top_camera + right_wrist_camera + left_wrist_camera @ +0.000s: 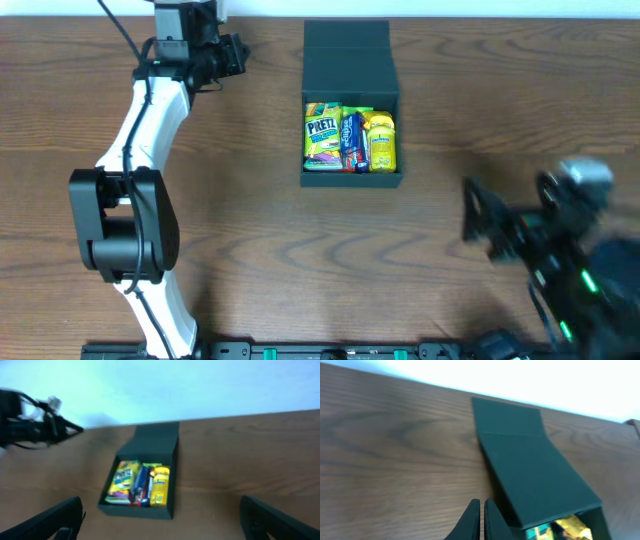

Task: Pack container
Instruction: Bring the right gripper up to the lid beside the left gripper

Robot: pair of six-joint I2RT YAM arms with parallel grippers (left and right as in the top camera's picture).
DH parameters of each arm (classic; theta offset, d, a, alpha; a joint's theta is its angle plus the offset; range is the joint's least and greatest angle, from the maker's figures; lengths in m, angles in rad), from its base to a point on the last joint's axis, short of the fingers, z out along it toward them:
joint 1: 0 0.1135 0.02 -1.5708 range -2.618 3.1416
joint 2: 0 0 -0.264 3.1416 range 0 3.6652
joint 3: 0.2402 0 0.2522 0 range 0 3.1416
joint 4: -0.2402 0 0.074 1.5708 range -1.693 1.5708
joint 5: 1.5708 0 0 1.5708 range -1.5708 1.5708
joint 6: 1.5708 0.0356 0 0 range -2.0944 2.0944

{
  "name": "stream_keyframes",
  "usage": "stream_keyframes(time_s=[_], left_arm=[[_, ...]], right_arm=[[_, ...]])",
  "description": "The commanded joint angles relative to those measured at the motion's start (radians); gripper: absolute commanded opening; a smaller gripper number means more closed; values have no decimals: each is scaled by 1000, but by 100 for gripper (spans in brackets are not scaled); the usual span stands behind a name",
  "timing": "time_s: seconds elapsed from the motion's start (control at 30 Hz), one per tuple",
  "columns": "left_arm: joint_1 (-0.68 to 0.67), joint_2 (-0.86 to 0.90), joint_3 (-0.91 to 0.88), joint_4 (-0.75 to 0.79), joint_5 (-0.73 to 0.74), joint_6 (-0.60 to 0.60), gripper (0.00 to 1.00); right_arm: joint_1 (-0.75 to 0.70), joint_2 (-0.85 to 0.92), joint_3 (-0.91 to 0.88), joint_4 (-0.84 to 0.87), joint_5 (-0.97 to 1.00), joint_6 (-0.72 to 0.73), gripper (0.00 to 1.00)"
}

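Closest, low on the right of the brown wooden table [260, 250]: right gripper [478, 215], black and blurry from above. Fingers [50, 520] wide apart in its own camera, one at each bottom corner, nothing held between. Well apart from the box, off to its right and nearer. Low on the left: big white and black left arm [150, 110], bent, reaching up toward the far side. Next, in the middle of the table: the container [350, 180], a black box, open, sitting flat on the wood. Inside, several snack packs, some overlapping, filling the box, among them a yellow and green pack [321, 140] on the left, a blue pack [351, 142] in the middle, a yellow pack [381, 142] on the right. All touching each other. Behind the snacks: the flap lid [346, 50], flipped open toward the far edge of the table; flat or tilted, hard to tell. Farthest, up on the left: left gripper [481, 507], to the left of the lid, near but not touching. Fingers pressed almost together, just a thin slit between, nothing held. Pointing toward the lid. In its own camera, lid big and dark just to the right, a bit of shiny yellow pack peeking out below it. Past the far table edge, only a bright pale background [200, 390].
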Motion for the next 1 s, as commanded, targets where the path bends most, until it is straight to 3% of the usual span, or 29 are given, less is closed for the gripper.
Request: stream_keyframes(time_s=[0.0,0.13,0.3,0.37,0.43,0.73,0.97], left_arm=[[-21,1,23,20,35,-1,6],[-51,2,23,28,42,-16,6],[-82,6,23,33,41,-27,6],[-89,19,23,58,40,-62,6],[-89,35,23,90,41,-97,6],[-88,201,124,111,120,-205,6],[-86,385,389,-63,119,-214,6]], right_arm=[[-28,157,-18,45,3,-35,99],[-87,343,-18,171,-106,-35,93],[-179,542,-18,336,-233,-30,49],[-223,621,-18,393,-254,0,21],[-253,684,-18,431,-256,60,3],[-361,959,-2,658,-525,171,1],[-383,1175,183,642,-599,180,1]])
